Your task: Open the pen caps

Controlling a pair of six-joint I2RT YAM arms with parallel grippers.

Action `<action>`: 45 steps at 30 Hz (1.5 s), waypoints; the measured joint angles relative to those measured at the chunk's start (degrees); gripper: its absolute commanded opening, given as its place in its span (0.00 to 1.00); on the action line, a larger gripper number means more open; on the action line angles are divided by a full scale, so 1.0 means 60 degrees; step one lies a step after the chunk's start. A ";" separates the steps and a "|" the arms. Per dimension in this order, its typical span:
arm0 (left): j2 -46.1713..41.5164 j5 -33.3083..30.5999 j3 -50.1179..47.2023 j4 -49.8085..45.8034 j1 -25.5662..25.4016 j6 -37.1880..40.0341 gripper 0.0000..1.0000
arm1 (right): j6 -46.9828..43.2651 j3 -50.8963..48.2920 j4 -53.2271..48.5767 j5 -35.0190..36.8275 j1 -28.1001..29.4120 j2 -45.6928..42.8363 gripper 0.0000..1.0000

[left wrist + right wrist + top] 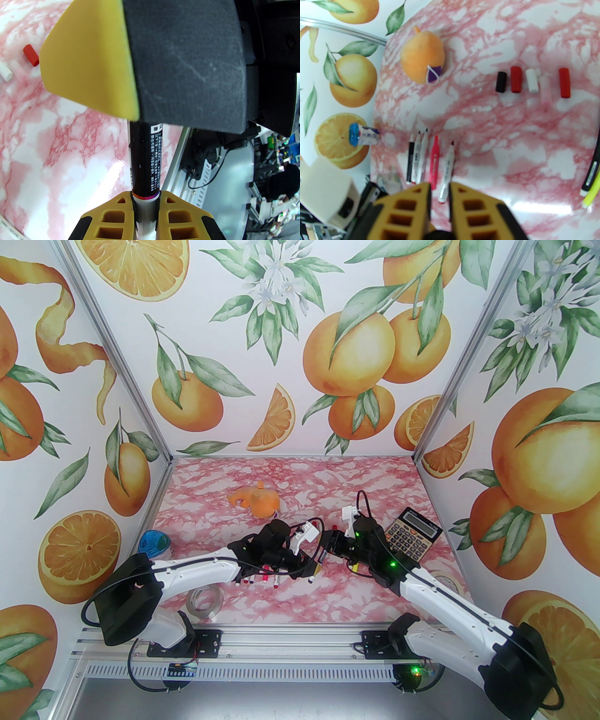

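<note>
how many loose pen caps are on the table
5, in one row: black cap, red cap, white cap, pale pink cap, second red cap. More may be hidden.

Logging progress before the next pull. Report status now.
Left tool shut on black pen barrel. Right tool shut on its far end, cap hidden. Five loose caps in a row. Calculator close beside right arm.

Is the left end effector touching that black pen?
Touching. The left wrist view shows the left end effector clamped on the black pen, no gap either side.
</note>
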 measured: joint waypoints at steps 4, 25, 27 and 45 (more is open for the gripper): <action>0.0000 -0.0106 0.0000 0.0022 -0.0033 -0.0069 0.39 | 0.0015 -0.0004 0.0000 0.0029 0.0011 -0.0029 0.11; 0.0488 -0.0790 -0.0022 0.1800 -0.0470 -0.0973 0.11 | 0.0801 -0.0219 0.0506 0.0087 0.0051 -0.0528 0.10; 0.0488 -0.0918 -0.0022 0.1785 -0.0495 -0.0936 0.07 | 0.0790 -0.0219 0.0488 0.0069 0.0051 -0.0532 0.10; 0.0597 -0.3894 0.1016 -0.0200 -0.1628 0.0353 0.02 | 0.0925 -0.0211 -0.0433 0.1705 0.0372 -0.1137 0.06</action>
